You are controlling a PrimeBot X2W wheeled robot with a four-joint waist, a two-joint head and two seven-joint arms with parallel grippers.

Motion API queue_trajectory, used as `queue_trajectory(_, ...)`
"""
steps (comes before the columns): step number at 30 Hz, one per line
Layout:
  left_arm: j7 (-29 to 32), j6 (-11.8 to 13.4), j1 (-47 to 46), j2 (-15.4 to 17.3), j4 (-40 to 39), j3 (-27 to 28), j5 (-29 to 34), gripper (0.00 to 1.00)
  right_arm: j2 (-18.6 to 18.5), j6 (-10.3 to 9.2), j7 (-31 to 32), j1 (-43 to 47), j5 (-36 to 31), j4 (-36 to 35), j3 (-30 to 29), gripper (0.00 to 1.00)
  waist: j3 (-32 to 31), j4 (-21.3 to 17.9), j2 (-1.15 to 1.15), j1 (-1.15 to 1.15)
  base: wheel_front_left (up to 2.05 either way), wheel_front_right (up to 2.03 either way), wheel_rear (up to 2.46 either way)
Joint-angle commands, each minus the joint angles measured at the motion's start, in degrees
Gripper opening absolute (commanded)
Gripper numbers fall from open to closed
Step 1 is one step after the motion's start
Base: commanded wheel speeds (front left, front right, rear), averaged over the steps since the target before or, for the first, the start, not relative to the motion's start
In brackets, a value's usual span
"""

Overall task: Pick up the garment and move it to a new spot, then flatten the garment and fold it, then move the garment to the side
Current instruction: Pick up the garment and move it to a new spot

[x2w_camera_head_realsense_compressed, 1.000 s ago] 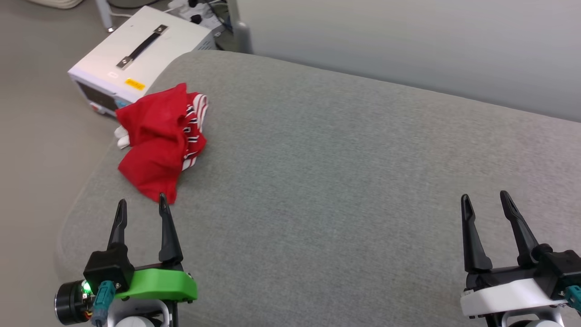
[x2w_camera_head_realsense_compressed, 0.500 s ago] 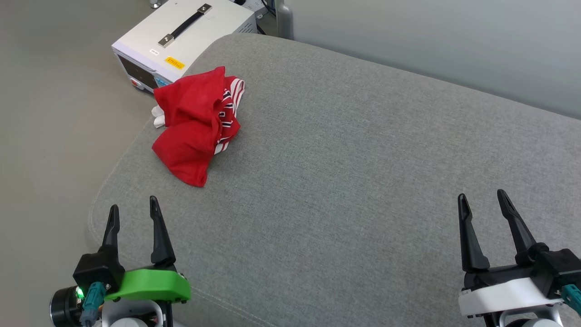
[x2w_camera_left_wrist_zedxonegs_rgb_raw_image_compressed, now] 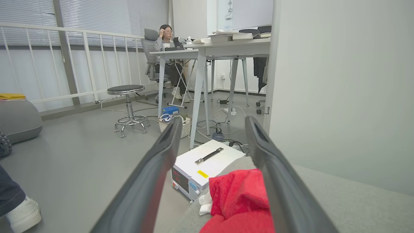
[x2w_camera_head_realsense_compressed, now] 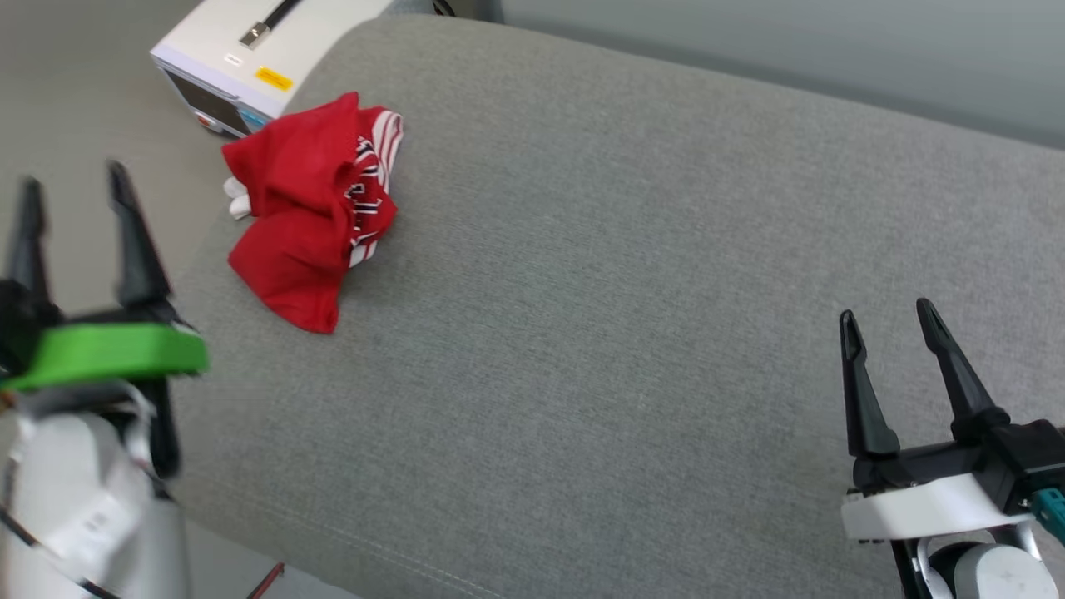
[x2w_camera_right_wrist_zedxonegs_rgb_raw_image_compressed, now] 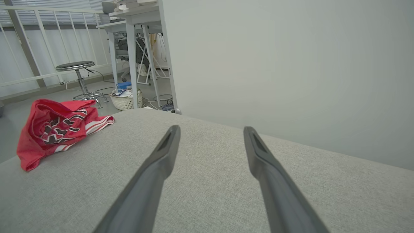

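Lying crumpled, the garment runs lengthwise near-to-far (left tool and right tool spread, empty).

Soft, even light is filling the room, with daylight glowing through the window blinds. Shadows on the grey cushion are barely showing. The left gripper is smearing with blur in the head view, and the railing is leaning at the wide-angle edge.
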Motion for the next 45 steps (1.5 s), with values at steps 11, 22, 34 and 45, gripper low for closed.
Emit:
queue_trajectory(11,2.4,-3.4,-15.7,11.8,10.5,3.4,-7.6,1.00,-1.7,-0.04,-0.5,-3.9,-0.6,-2.0,-0.4,1.00,9.9,-7.5,0.00,0.00,0.00,0.00,0.00)
queue_trajectory(22,36.4,-3.6,-27.2,25.4,23.0,-12.3,-30.7,1.00,-3.5,-0.04,-0.5,-7.3,-0.9,-3.6,-0.4,1.00,16.0,-9.5,0.00,0.00,0.00,0.00,0.00)
queue_trajectory(34,56.6,-3.6,-28.0,30.9,28.0,-26.3,-40.8,1.00,-4.5,-0.04,-0.5,-8.9,-1.0,-3.7,-0.8,1.00,19.8,-12.0,0.00,0.00,0.00,0.00,0.00)
queue_trajectory(45,56.8,-3.6,-29.1,27.2,35.1,-37.5,-39.7,1.00,-4.8,-0.04,-0.5,-9.9,-0.9,-3.5,-1.1,1.00,21.7,-12.5,0.00,0.00,0.00,0.00,0.00)
